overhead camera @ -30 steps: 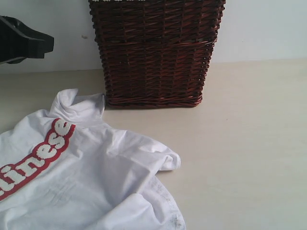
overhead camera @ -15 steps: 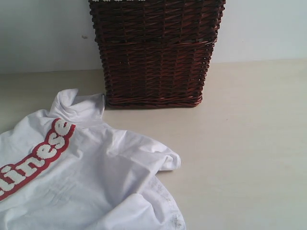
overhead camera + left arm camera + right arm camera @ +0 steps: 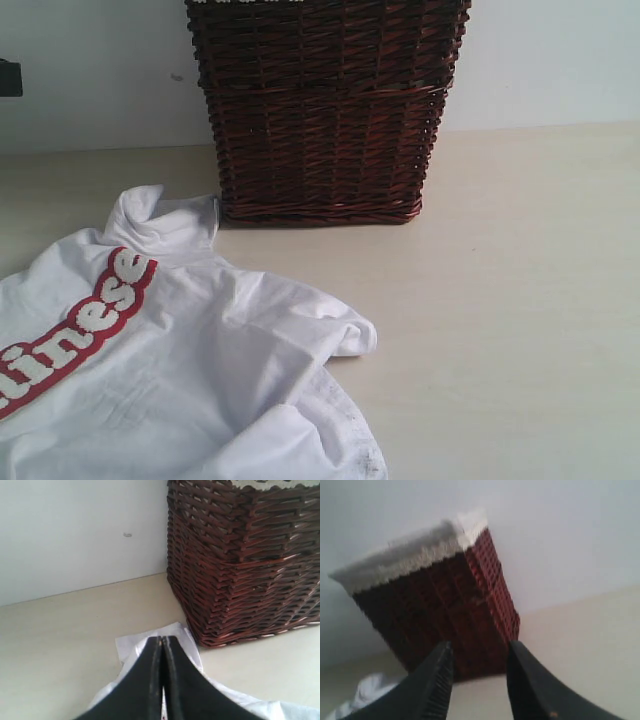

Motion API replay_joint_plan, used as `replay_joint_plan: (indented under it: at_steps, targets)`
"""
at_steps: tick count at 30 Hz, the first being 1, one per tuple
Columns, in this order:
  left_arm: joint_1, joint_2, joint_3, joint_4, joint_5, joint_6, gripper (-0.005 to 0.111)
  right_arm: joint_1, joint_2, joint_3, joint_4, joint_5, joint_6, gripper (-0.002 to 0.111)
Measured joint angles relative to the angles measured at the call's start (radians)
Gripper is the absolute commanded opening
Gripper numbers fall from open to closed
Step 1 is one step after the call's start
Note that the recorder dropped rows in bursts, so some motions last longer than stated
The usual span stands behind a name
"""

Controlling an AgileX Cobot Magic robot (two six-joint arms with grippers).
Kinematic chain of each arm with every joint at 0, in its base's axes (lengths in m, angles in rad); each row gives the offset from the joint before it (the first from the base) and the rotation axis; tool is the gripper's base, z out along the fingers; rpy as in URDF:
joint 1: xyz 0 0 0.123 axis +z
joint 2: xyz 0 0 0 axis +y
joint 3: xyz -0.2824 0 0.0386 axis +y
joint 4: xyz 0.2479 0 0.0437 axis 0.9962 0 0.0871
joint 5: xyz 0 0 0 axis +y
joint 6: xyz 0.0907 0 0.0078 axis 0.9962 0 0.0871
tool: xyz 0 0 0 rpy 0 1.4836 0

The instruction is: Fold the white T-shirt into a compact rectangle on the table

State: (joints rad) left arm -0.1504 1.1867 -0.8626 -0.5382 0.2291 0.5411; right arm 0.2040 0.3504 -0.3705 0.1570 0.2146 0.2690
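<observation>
The white T-shirt [image 3: 200,380] is lying rumpled at lower left on the table [image 3: 520,300]; the left gripper [image 3: 162,640] is pressing its jaws together, and the right gripper [image 3: 479,649] is gaping partway, empty.

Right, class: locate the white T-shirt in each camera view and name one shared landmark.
Exterior view: the white T-shirt fills the lower left, crumpled on the table.
Left wrist view: a corner of the white T-shirt shows just beyond the shut left pincer, near the wicker basket.
Right wrist view: the white T-shirt is a blurred bunch beside the open right pincer.
Shared landmark: the dark wicker basket.
</observation>
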Motion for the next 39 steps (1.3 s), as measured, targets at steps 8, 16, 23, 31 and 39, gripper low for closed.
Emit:
replay_joint_plan:
  at_steps: [8,16,23,31,39]
  targets:
    - [0.000,0.013,0.000,0.000,-0.011,-0.038,0.000,-0.001,0.711,-0.129,1.144,0.246,-1.327,0.047]
    - [0.000,0.013,0.000,0.000,-0.013,-0.042,0.000,-0.001,1.150,-0.148,1.543,0.438,-1.909,0.057]
    - [0.000,0.013,0.000,0.000,-0.033,-0.042,0.000,0.049,1.407,-0.262,1.554,0.446,-1.986,0.057]
    - [0.000,0.013,0.000,0.000,-0.045,-0.045,0.000,0.199,1.571,-0.424,1.531,0.180,-1.982,0.056]
    - [0.000,0.013,0.000,0.000,-0.051,-0.045,0.000,0.228,1.634,-0.492,1.519,0.282,-1.951,0.019]
